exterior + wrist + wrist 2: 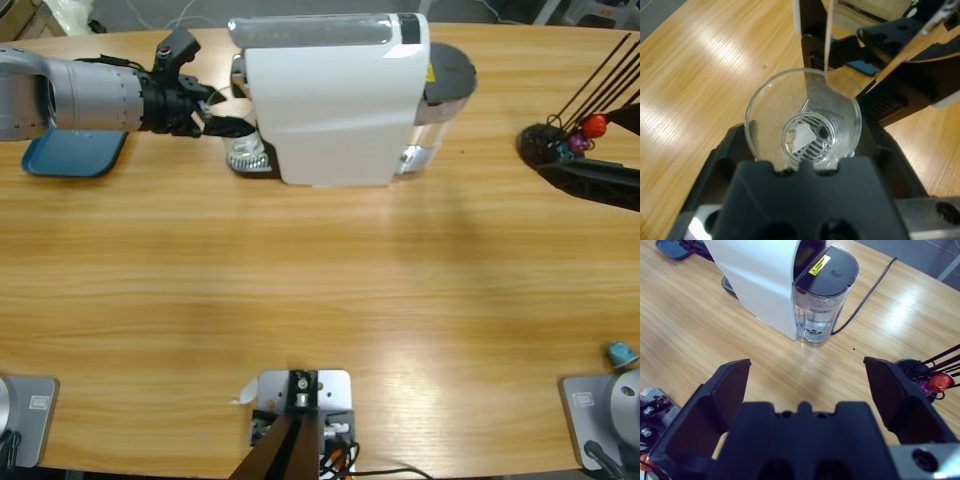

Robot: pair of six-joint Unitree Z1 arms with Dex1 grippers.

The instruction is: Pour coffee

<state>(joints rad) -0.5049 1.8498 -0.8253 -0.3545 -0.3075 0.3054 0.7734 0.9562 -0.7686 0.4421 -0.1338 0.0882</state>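
we are reaching in from the 9 o'clock edge of the high view with our left arm, and our left gripper [222, 124] is sitting at the front of the white capsule coffee machine [335, 100], up near 11 o'clock on the wooden table [320, 290]. in the left wrist view our left gripper is closing its black jaws around a small clear glass [802, 122], one jaw hugging each side of it. the glass is standing upright on the machine's slotted drip grille [805, 140], which we are seeing straight through its base, directly beneath the machine's front overhang. whether any coffee is lying in the glass, we cannot tell; the bottom is looking clear with only a pale glint.

a blue tray [75, 155] is lying on the table under our left forearm, at about 9 o'clock from the machine.

our right gripper [807, 385] is holding its jaws spread wide with nothing between them, hovering above the table and looking toward the machine's clear water tank [815, 322] with its dark lid, where a black cable [865, 295] is trailing away. a black capsule rack [575, 140] carrying red and purple capsules is standing at 3 o'clock in the high view. a small blue capsule [621, 352] is lying near 4 o'clock.
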